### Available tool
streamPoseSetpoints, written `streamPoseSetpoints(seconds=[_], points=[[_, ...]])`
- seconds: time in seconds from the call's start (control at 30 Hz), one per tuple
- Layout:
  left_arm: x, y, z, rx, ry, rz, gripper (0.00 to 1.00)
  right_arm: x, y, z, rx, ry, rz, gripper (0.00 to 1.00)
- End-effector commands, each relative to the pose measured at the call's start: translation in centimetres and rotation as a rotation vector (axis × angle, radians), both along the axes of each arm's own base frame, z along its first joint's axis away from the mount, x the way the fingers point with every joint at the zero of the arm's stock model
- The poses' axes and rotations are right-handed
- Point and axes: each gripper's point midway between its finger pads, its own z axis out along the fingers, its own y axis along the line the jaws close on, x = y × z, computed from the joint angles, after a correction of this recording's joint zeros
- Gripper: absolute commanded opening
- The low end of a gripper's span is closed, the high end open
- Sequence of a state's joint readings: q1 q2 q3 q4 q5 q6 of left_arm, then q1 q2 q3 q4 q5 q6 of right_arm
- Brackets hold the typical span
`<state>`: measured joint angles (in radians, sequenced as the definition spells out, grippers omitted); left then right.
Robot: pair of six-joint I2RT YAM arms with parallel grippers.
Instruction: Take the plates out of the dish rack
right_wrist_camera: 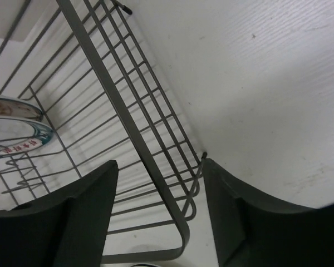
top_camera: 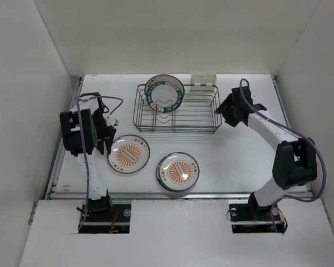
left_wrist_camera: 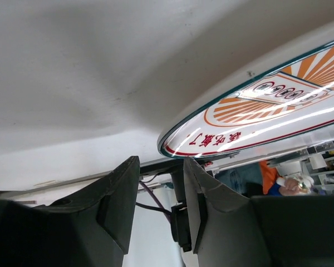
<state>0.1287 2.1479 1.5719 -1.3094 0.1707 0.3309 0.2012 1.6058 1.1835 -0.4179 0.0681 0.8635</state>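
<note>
The dish rack (top_camera: 177,108) stands at the back middle of the table. Two plates, the front one teal-rimmed, stand upright in its left end; they also show in the right wrist view (right_wrist_camera: 16,130). Two plates with orange sunburst centres lie flat on the table, one at the left (top_camera: 128,154) and one in the middle (top_camera: 178,171). My left gripper (top_camera: 110,135) is open and empty just left of the left plate, whose rim (left_wrist_camera: 256,117) shows close to my fingertips (left_wrist_camera: 189,167). My right gripper (top_camera: 221,113) is open, its jaws astride the rack's right end wall (right_wrist_camera: 128,111).
A small cream holder (top_camera: 203,80) hangs on the rack's back right edge. White walls close in the table on the left, back and right. A metal rail (top_camera: 178,194) runs along the near edge.
</note>
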Motion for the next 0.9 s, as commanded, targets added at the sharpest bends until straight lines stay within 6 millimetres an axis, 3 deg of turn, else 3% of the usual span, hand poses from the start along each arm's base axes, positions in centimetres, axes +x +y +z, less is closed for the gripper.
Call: streamPoseSetpoints(seconds=[0.0, 0.1, 0.17, 0.2, 0.23, 0.3, 0.33, 0.37, 0.43, 0.5, 0.53, 0.57, 0.6, 0.63, 0.77, 0.87], points=[[0.6, 0.8, 2.8, 0.039, -0.058, -0.001, 0.35, -0.3, -0.4, 2.4, -0.046, -0.066, -0.019, 0.71], [0.8, 1.0, 3.9, 0.051, -0.082, -0.004, 0.35, 0.6, 0.3, 7.2, -0.178, -0.231, 0.114, 0.78], [1.2, 1.0, 4.7, 0.055, -0.111, -0.004, 0.36, 1.5, 1.5, 11.8, -0.297, -0.373, 0.245, 0.78], [1.3, 1.0, 5.2, 0.056, -0.125, -0.004, 0.36, 1.4, 3.6, 13.2, -0.316, -0.425, 0.336, 0.79], [1.3, 1.0, 5.8, 0.058, -0.139, -0.003, 0.36, 1.9, 5.1, 16.0, -0.328, -0.503, 0.408, 0.81], [2.2, 1.3, 6.5, 0.073, -0.182, -0.006, 0.36, 2.5, 8.3, 16.5, -0.37, -0.55, 0.618, 0.84], [2.3, 1.3, 6.8, 0.078, -0.184, 0.006, 0.36, 1.9, 11.4, 16.5, -0.315, -0.568, 0.768, 0.84], [2.6, 1.3, 7.3, 0.081, -0.209, 0.007, 0.37, 3.6, 13.3, 16.6, -0.312, -0.572, 0.834, 0.84], [3.5, 1.2, 8.0, 0.076, -0.245, 0.022, 0.37, 4.1, 15.2, 14.5, -0.328, -0.498, 0.947, 0.8], [4.0, 0.9, 8.8, 0.065, -0.279, 0.027, 0.37, 6.2, 17.3, 13.2, -0.343, -0.474, 0.993, 0.77], [4.2, 0.8, 9.0, 0.058, -0.289, 0.03, 0.38, 7.0, 17.7, 13.0, -0.343, -0.477, 0.992, 0.7], [4.3, 0.6, 9.3, 0.045, -0.294, 0.034, 0.38, 7.5, 18.8, 14.1, -0.332, -0.515, 1.005, 0.67], [4.5, 0.6, 9.5, 0.048, -0.301, 0.043, 0.39, 8.3, 19.3, 12.7, -0.331, -0.497, 1.009, 0.64], [4.7, 0.6, 9.6, 0.05, -0.31, 0.043, 0.39, 8.8, 19.5, 12.7, -0.331, -0.503, 1.008, 0.61], [4.7, -0.1, 9.9, 0.046, -0.313, 0.022, 0.39, 10.1, 20.7, 13.0, -0.338, -0.552, 1.0, 0.6], [5.1, -0.8, 9.9, 0.052, -0.32, 0.03, 0.4, 10.8, 21.5, 11.1, -0.342, -0.538, 1.005, 0.6]])
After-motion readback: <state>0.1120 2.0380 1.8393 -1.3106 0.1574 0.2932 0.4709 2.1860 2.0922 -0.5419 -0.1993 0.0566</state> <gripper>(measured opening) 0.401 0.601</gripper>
